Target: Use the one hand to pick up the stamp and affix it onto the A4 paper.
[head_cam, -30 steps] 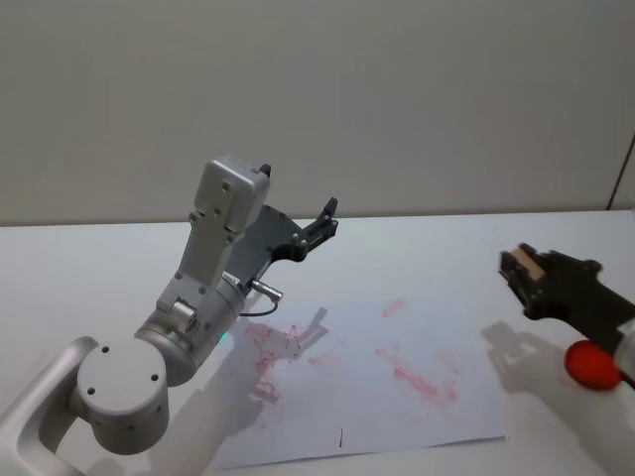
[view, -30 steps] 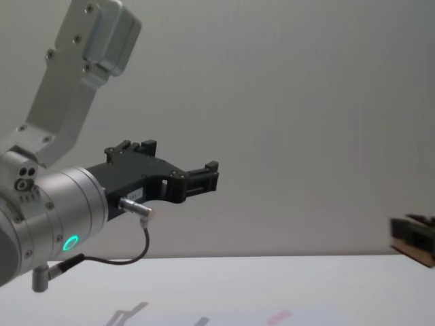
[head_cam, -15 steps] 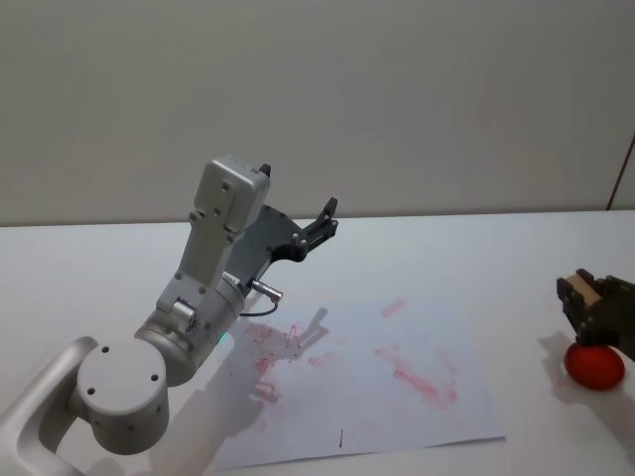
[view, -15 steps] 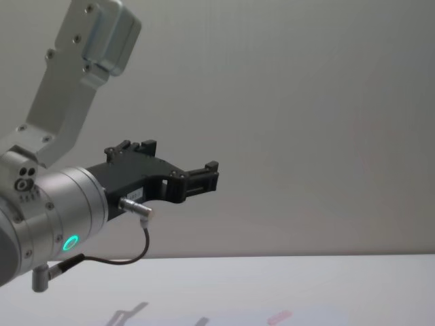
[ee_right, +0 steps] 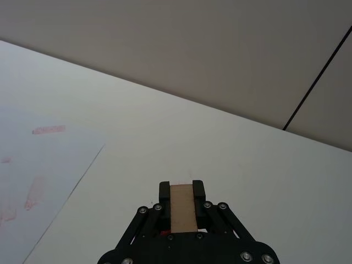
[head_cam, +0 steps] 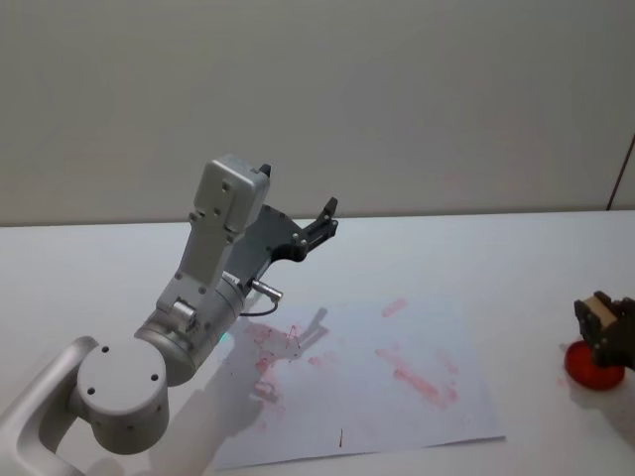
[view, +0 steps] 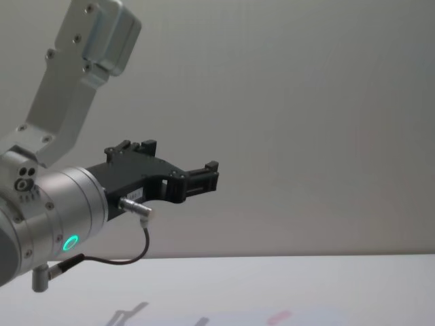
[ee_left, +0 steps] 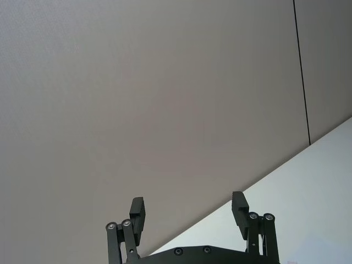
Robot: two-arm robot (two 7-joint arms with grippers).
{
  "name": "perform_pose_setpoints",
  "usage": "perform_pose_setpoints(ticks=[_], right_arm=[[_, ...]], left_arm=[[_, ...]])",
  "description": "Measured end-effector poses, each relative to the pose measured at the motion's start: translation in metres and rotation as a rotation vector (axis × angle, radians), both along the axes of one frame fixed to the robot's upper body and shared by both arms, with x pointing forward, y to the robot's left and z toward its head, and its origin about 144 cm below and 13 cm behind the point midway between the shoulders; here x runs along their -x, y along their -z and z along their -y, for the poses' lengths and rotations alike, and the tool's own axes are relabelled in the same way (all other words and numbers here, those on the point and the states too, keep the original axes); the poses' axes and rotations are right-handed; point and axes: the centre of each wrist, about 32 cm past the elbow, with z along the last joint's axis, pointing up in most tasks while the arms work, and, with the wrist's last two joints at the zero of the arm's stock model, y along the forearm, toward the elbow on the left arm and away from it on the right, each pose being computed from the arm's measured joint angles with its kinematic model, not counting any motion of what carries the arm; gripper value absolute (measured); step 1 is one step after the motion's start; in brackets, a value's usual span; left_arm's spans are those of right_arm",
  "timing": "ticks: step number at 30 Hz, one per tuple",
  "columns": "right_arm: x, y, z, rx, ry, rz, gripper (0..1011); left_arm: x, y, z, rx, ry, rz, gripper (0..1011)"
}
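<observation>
The A4 paper is lying at the head view's lower centre, the stamp sitting at its right edge over a pad.

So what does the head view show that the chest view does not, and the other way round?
Head view alone: the right gripper at the right edge, shut on a wooden stamp over a red ink pad, and most of the A4 paper with its red marks. Chest view alone: a green light ring on the left arm's wrist. Both share the left gripper, raised above the table, and the plain wall.
</observation>
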Motion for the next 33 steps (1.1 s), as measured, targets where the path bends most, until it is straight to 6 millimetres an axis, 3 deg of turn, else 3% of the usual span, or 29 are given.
perform_pose_setpoints(ticks=[27, 33], right_arm=[[0.006, 0.018, 0.0, 0.0, 0.056, -0.053, 218], [0.007, 0.02, 0.0, -0.001, 0.062, -0.056, 362]], left_arm=[[0.0, 0.0, 0.0, 0.0, 0.0, 0.0, 1001], [0.0, 0.0, 0.0, 0.0, 0.0, 0.0, 1001]])
